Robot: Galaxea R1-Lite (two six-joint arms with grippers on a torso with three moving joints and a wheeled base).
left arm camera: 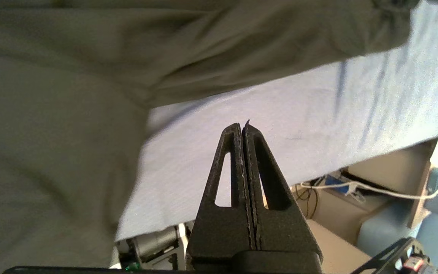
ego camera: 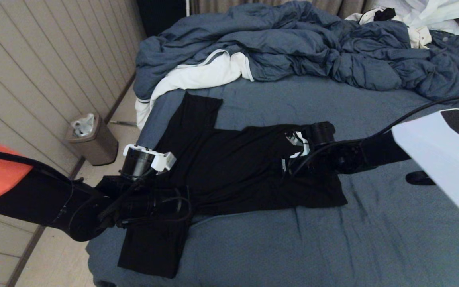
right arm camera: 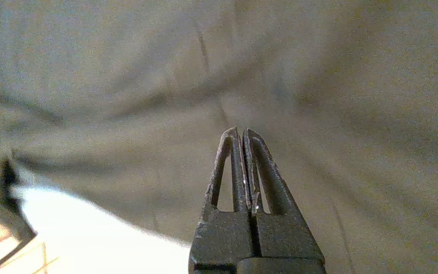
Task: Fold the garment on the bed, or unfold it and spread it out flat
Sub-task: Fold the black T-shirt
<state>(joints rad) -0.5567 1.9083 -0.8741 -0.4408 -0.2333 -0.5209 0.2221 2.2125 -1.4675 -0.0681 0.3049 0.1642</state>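
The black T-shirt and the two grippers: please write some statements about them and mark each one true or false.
1. The black T-shirt lies spread on the bed. True.
2. The left gripper is wide open. False: its fingers are pressed together.
3. The right gripper is shut with nothing between its fingers. True.
4. The shirt is rolled into a ball. False: it lies open, both sleeves out.
5. A waste bin stands on the floor beside the bed. True.
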